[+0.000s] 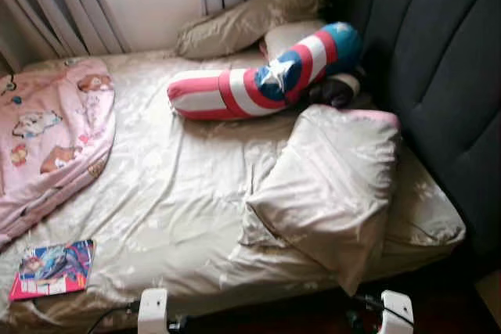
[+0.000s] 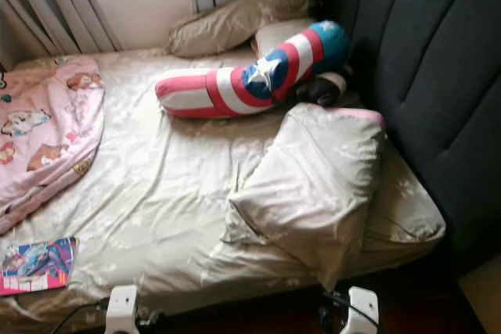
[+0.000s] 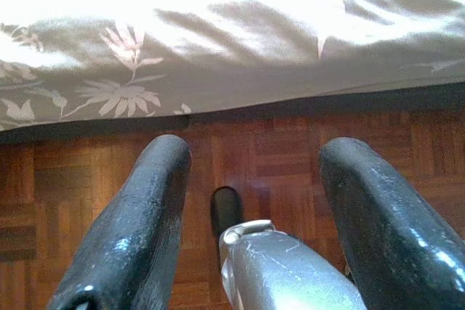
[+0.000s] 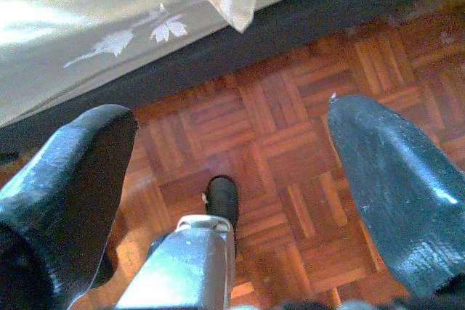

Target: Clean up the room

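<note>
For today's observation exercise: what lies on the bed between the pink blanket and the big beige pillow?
In the left eye view, between the pink blanket and the beige pillow lies only rumpled floral sheet, nothing resting on it.

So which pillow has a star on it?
The long bolster by the headboard: red, white and blue stripes with a white star. The other pillows are plain beige.

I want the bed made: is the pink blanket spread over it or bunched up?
Bunched up: the pink blanket lies heaped at the bed's left side, leaving the sheet bare.
</note>
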Controlling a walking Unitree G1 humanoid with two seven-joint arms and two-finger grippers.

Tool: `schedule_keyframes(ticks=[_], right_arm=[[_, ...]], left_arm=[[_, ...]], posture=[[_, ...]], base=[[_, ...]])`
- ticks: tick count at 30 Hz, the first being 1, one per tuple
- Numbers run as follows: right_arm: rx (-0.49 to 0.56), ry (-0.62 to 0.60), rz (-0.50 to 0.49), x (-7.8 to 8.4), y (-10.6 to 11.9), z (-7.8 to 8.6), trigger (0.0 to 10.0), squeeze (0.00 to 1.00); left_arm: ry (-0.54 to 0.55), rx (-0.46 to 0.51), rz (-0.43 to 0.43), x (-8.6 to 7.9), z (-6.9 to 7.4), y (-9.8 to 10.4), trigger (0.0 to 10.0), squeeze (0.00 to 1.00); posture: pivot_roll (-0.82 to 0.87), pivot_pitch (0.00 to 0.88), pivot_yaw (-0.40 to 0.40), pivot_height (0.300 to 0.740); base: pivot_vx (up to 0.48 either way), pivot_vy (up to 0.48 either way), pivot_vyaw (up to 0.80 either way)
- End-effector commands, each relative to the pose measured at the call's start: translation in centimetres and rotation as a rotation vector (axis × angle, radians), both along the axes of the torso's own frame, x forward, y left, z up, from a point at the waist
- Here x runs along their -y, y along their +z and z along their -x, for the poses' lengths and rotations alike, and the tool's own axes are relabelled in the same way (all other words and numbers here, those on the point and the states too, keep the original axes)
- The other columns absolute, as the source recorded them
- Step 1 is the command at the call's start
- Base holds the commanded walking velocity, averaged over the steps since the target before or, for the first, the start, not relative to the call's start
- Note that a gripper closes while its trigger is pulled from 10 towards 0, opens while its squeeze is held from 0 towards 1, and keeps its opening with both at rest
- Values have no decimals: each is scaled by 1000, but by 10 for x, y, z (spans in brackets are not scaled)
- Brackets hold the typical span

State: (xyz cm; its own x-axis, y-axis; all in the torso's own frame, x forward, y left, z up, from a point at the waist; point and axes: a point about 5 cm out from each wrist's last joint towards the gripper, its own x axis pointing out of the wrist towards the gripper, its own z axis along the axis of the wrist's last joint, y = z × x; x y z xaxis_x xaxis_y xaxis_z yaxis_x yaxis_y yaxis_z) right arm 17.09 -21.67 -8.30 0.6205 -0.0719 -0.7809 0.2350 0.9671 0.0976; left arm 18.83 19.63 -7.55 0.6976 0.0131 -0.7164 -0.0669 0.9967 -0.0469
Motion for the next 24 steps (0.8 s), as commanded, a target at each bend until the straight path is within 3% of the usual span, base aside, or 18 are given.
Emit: schedule_keyframes(ticks=[1, 14, 24], right_arm=[[-6, -4, -3, -2, -1, 1, 10000, 0], [-2, -9, -5, -2, -1, 1, 10000, 0], [-3, -6, -3, -2, -1, 1, 10000, 0]], left_arm=[[17, -21, -4, -6, 4, -2, 10000, 0], [17, -19, 1, -6, 4, -2, 10000, 0], [16, -30, -4, -6, 7, -3, 10000, 0]], posture=[[65, 52, 18, 740], [66, 57, 20, 740], [66, 56, 19, 740]], base=[[307, 0, 0], [316, 0, 0], [0, 0, 0]])
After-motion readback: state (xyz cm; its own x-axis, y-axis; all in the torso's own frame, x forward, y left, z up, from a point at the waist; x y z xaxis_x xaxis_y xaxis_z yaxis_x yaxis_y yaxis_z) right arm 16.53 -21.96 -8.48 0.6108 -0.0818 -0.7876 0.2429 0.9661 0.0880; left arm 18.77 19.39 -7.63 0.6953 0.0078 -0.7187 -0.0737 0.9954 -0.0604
